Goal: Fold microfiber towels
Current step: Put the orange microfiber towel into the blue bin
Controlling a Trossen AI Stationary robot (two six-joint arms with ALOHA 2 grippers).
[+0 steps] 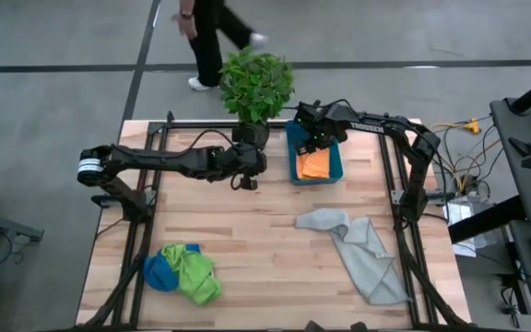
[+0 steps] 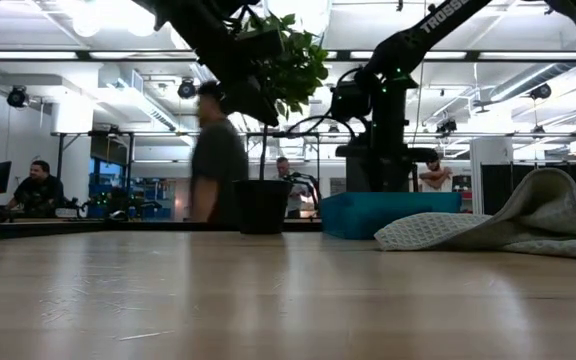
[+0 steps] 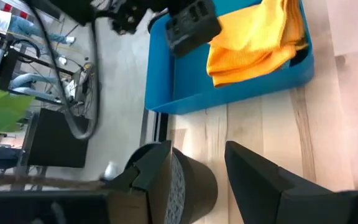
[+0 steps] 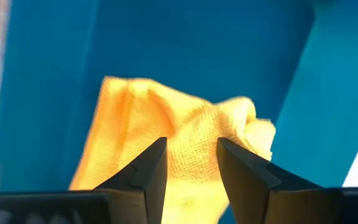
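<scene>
- The right hand (image 4: 191, 163) hangs just above the teal bin (image 1: 336, 171) at the far side of the bench (image 1: 265, 258). Its two fingers stand apart with the orange towel (image 4: 166, 130) showing in the gap directly below them. No cloth is pinched between them, so I judge this hand has nothing in its hold.
- The orange towel lies bunched inside the bin, against one wall. It reads as the one piece put away, and the hand sits over it as it would just after letting go.
- The left hand (image 3: 197, 171) hovers just beside the bin, on the side toward the potted plant (image 1: 256, 83). Its fingers are parted and empty, with the plant's black pot showing between them. From there the bin and the orange towel are straight ahead. This arm looks to be waiting.
- The grey towel (image 1: 358, 249) sprawls unfolded on the bench, well apart from the right hand and nearer the front edge on that hand's own side.
- The lime green towel (image 1: 194, 272) and the blue towel (image 1: 159, 270) lie heaped together, touching, at the front on the left hand's side, far from both hands.
- Judging by this, three towels remain to fold.
- A person (image 1: 212, 37) walks on the floor beyond the bench.
</scene>
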